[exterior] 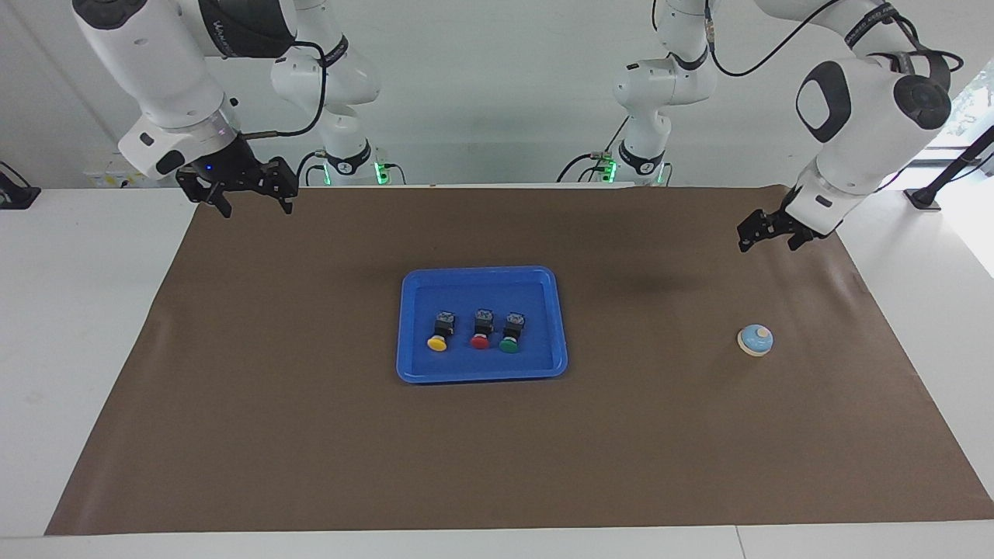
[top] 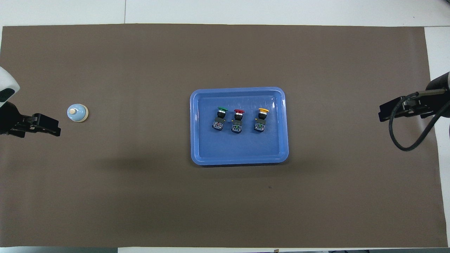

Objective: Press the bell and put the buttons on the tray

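Hovering open, left pincer (exterior: 770, 239) above bell (exterior: 755, 340).

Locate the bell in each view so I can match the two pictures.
Facing view: the bell sits on the brown mat toward the picture's right, level with the tray.
Overhead view: the bell sits near the picture's left edge, again level with the tray.
Shared landmark: the blue tray at the mat's middle.
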Robot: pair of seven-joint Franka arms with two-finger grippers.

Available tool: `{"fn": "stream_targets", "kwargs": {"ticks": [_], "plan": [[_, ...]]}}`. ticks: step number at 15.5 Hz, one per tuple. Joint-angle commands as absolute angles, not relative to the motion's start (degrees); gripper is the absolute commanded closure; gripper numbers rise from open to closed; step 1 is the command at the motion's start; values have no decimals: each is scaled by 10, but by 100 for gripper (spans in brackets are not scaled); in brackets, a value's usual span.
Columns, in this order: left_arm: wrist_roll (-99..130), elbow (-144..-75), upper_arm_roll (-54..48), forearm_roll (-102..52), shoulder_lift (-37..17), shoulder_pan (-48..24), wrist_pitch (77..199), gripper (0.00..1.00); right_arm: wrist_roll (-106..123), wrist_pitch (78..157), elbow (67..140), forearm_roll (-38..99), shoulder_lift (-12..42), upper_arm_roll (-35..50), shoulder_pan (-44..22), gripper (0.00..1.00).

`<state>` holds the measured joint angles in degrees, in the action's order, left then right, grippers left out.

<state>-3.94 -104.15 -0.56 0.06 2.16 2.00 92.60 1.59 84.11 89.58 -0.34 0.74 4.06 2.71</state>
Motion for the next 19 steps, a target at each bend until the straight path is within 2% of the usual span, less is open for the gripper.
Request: {"fn": "stream_targets", "kwargs": {"ticks": [1,6,10,19], "plan": [[-33,-1051,-2,-1,21,17,944,0,29,849,897,3,4,40,30,0],[-33,-1037,-4,-1,14,17,939,0,26,846,906,4,-3,40,31,0],[-33,-944,-4,-4,-36,11,894,0,26,846,907,4,-3,40,31,0],[-33,-931,-3,3,-37,3,892,0,26,846,907,4,-3,40,31,0]]}}
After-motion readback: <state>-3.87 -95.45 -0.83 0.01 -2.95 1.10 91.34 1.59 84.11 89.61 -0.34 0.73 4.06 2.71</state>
